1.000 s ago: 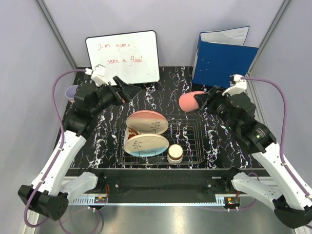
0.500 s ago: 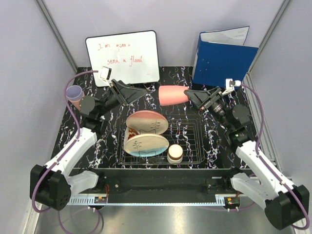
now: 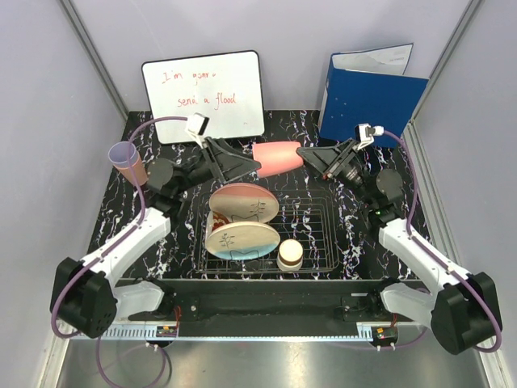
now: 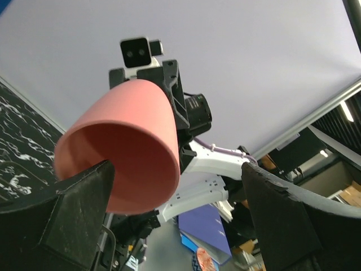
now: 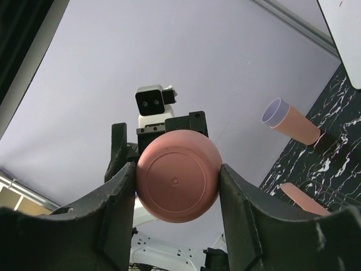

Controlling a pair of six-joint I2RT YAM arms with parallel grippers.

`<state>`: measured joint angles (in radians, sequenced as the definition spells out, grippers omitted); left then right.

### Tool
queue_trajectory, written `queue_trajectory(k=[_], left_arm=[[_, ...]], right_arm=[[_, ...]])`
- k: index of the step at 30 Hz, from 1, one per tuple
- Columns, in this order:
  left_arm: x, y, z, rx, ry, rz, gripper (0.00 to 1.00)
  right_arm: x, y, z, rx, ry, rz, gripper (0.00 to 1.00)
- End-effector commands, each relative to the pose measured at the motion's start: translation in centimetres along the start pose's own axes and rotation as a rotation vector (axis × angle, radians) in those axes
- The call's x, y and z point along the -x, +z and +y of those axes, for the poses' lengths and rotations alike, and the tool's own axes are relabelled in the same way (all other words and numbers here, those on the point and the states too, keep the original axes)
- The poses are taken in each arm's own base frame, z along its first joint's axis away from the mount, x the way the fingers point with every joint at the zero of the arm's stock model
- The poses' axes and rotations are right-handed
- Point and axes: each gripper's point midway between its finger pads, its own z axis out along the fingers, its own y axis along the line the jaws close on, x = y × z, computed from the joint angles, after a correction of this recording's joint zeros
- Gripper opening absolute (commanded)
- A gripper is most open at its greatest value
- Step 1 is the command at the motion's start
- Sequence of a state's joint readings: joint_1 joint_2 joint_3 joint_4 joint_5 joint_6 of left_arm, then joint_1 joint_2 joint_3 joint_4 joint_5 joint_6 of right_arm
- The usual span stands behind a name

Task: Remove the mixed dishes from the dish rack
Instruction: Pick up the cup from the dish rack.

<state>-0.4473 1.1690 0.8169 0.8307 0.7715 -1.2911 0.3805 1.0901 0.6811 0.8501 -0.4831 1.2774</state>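
A pink tumbler [image 3: 279, 158] hangs on its side in the air above the far edge of the black wire dish rack [image 3: 317, 228]. My right gripper [image 3: 305, 153] is shut on its base end; in the right wrist view both fingers press the round base [image 5: 177, 176]. My left gripper [image 3: 254, 166] is open, one finger at the tumbler's open mouth and the other outside its rim, and the open mouth [image 4: 118, 161] faces the left wrist camera. One cream-pink and one cream-blue plate lean in the rack's left half. A small cream-and-brown bowl [image 3: 290, 255] sits at the rack's front.
A lavender-rimmed tumbler [image 3: 127, 161] stands at the table's left edge and also shows in the right wrist view [image 5: 290, 121]. A white board [image 3: 203, 93] leans at the back left. A blue folder [image 3: 371, 101] stands at the back right.
My right gripper carried the pink tumbler from the rack's right side up and leftward. My left arm swung right and its open fingers came up to the tumbler's mouth end.
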Motion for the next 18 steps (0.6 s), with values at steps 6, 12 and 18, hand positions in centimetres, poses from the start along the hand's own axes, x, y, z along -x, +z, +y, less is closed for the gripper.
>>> queue_trajectory(k=[6, 12, 18], left_arm=[[-0.9, 2.8, -3.0, -0.102, 0.072, 0.061, 0.70], [-1.4, 3.1, -2.7, -0.075, 0.085, 0.084, 0.06], [-1.1, 2.1, -1.7, 0.097, 0.150, 0.092, 0.00]], right_arm=[[-0.4, 0.4, 1.9, 0.084, -0.039, 0.034, 0.00], [-0.5, -0.2, 1.6, 0.046, -0.066, 0.030, 0.00], [-0.2, -1.0, 1.4, -0.040, -0.139, 0.009, 0.78]])
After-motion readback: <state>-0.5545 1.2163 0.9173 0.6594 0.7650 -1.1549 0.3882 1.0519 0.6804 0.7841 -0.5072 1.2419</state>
